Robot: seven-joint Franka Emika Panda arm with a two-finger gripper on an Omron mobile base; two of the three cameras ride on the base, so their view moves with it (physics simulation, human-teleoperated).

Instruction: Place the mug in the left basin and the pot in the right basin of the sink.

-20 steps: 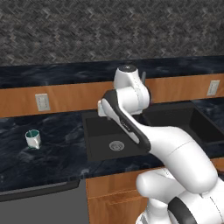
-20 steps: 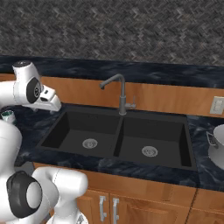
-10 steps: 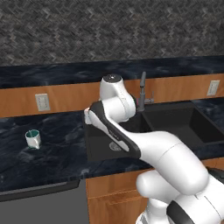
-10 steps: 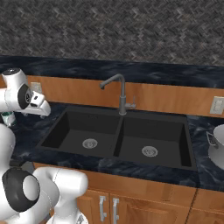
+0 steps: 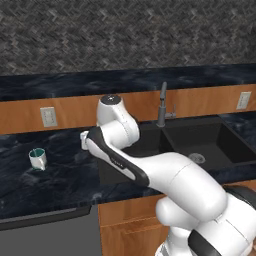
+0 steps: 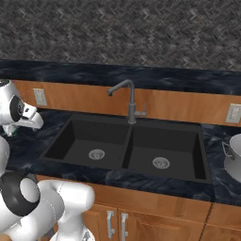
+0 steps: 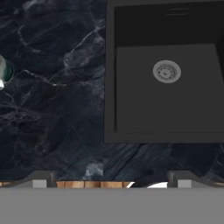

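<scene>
Arm reaching left over the dark marble bench (image 5: 65,175).
The gripper (image 7: 111,181) is hanging with jaws apart, the left basin (image 7: 168,92) at its 1 o'clock, the mug (image 5: 37,159) well apart.

A rendered home kitchen: a black double sink (image 6: 127,148) with a tall grey faucet (image 6: 128,101) is sunk into a dark marbled bench (image 5: 65,172), with wooden cabinet doors (image 6: 141,221) below its front edge. Behind the bench's back edge run a wood-toned strip carrying wall outlets (image 5: 48,116) and a dark herringbone-tiled wall (image 6: 122,35)
</scene>
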